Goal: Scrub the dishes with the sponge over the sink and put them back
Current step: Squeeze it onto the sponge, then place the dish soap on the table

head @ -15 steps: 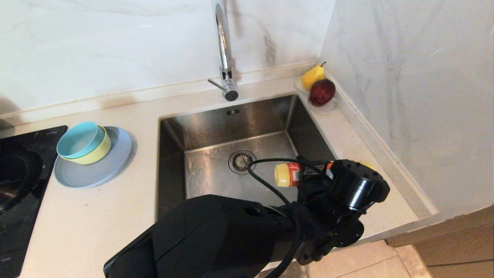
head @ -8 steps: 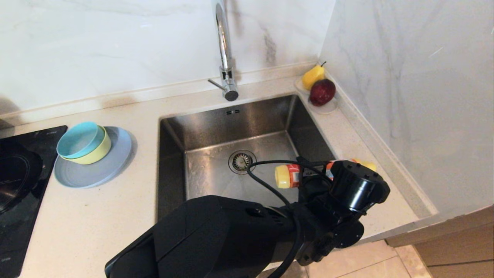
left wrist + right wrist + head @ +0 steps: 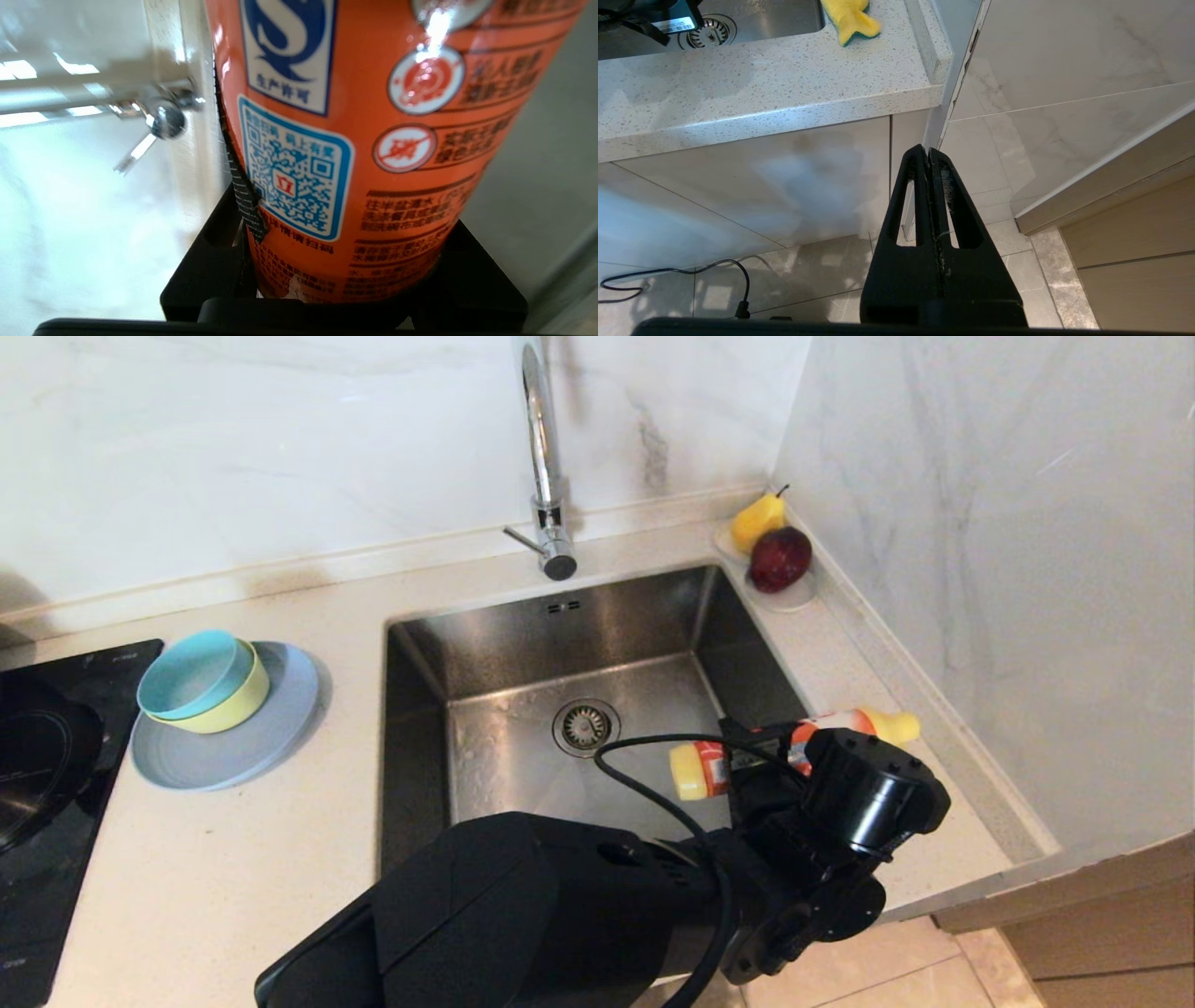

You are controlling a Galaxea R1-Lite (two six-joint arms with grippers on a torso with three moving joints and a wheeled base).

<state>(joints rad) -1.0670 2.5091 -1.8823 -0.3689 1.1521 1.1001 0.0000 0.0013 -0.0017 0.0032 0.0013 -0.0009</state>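
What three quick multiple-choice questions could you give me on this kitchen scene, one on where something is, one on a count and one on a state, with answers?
1. Where is the sponge?
A. on the counter beside the sink
B. in the blue bowl
C. on the stove

2. How many bowls are stacked on the plate?
A. one
B. two
C. four

3. What is the left gripper doing?
A. hanging open and empty
B. holding the plate
C. holding the orange bottle on its side over the sink

Answers: 1 A, the right wrist view shows it on the speckled top by the basin's edge. 2 B, the blue bowl sits in the yellow bowl. 3 C, the bottle fills the left wrist view between the fingers.
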